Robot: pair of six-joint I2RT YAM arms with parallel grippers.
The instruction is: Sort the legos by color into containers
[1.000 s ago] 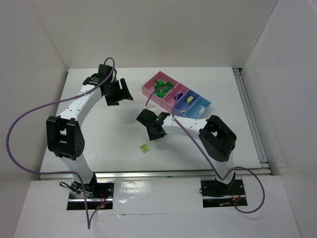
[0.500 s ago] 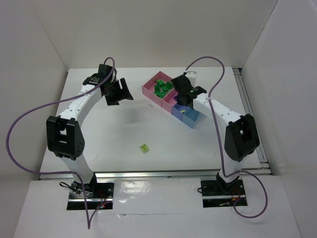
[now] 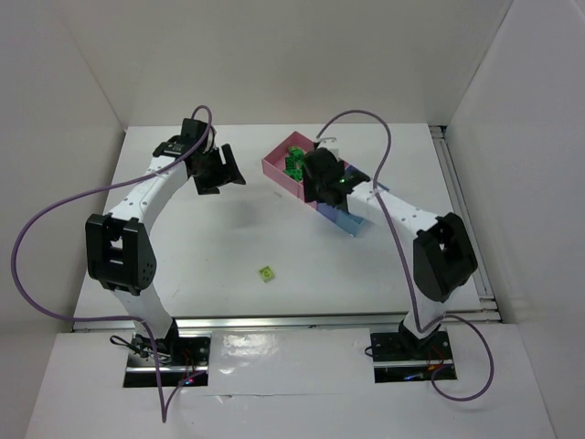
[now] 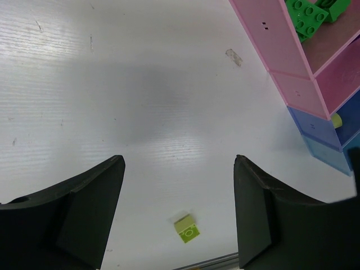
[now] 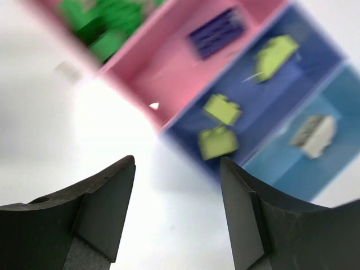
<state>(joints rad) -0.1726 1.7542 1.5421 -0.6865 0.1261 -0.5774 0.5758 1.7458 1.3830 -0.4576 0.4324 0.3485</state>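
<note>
A white table (image 3: pixel 183 238) is seen from above, with two white-and-black robot arms reaching in from its near edge. A row of four joined shallow plastic bins (image 3: pixel 279 169) runs diagonally from the middle of the far edge toward the right edge.

The larger pink bin (image 4: pixel 264 39), farthest back, holds a heap of dark green studded bricks (image 5: pixel 101 25). Next, the smaller pink bin (image 5: pixel 169 73) holds one dark blue-purple brick (image 5: pixel 216 34). The violet-blue bin (image 5: pixel 270 95) holds three pale yellow-green bricks (image 5: pixel 222 109). The light blue bin (image 5: pixel 281 169) at the end holds one pale beige brick (image 5: pixel 312 132), which is blurred.

One loose pale yellow-green brick (image 3: pixel 266 272) lies on bare table close to the middle of the near edge, well apart from the bins.

The right gripper (image 3: pixel 322 183) hovers over the middle of the row. Its fingers are spread apart with nothing between them. The left gripper (image 3: pixel 222 169) hangs above the table toward the far left corner, to the left of the bins. Its fingers are also spread wide and empty. In the left wrist view, the loose brick shows on the table between the two fingers.
</note>
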